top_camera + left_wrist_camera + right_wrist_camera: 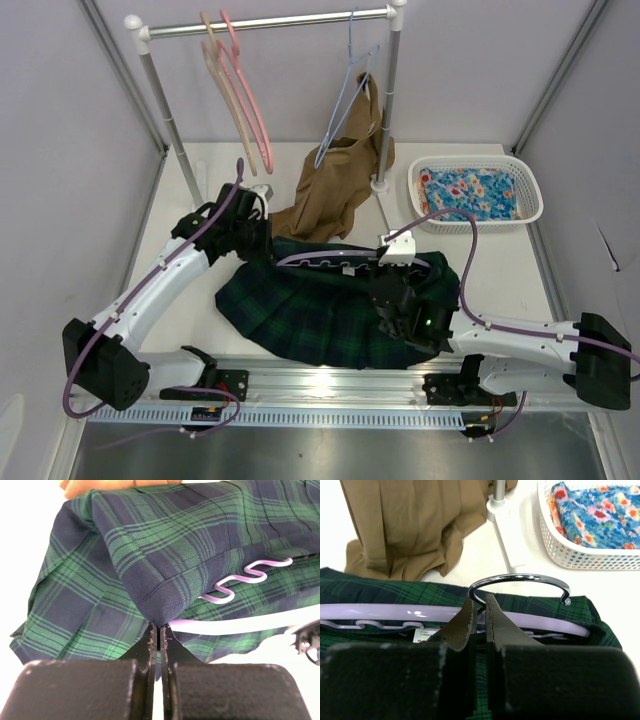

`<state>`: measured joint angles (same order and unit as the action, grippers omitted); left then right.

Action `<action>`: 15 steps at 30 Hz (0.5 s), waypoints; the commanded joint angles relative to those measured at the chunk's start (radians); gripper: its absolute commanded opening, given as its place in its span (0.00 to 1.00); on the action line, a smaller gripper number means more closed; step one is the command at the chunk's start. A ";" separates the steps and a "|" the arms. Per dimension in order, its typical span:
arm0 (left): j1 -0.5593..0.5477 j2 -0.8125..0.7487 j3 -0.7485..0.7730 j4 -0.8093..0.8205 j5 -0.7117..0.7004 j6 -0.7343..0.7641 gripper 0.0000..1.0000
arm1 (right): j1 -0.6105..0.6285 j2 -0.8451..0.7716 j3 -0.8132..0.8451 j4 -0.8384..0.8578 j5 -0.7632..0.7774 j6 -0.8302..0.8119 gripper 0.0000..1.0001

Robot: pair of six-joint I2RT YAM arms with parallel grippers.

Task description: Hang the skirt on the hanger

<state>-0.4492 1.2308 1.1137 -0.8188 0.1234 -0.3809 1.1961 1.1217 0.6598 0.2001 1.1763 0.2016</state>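
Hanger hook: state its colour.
The hanger hook is shiny silver metal, clearest in the right wrist view.

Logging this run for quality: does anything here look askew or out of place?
Yes: the tan-brown garment hangs lopsided from the thin blue hanger, bunched to one side, its lower end slumped on the table next to the plaid skirt. Nothing else stands out.

Left arm (pixel 160 280) and right arm (pixel 530 338): white links, black joints, purple cables (pixel 466 270), black end effector fingers (pixel 149 645)
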 commanded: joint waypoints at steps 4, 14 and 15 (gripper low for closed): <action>0.027 0.045 0.138 -0.052 0.171 -0.015 0.00 | 0.040 -0.028 -0.065 -0.013 0.138 -0.197 0.00; 0.099 0.052 0.155 0.020 0.278 -0.151 0.00 | 0.062 -0.058 -0.118 -0.057 0.194 -0.125 0.00; 0.115 0.052 0.144 0.026 0.286 -0.156 0.00 | 0.063 -0.074 -0.135 -0.054 0.195 -0.123 0.00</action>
<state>-0.3771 1.3216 1.1950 -0.8661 0.3023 -0.4709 1.2556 1.0706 0.5808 0.2745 1.2743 0.1577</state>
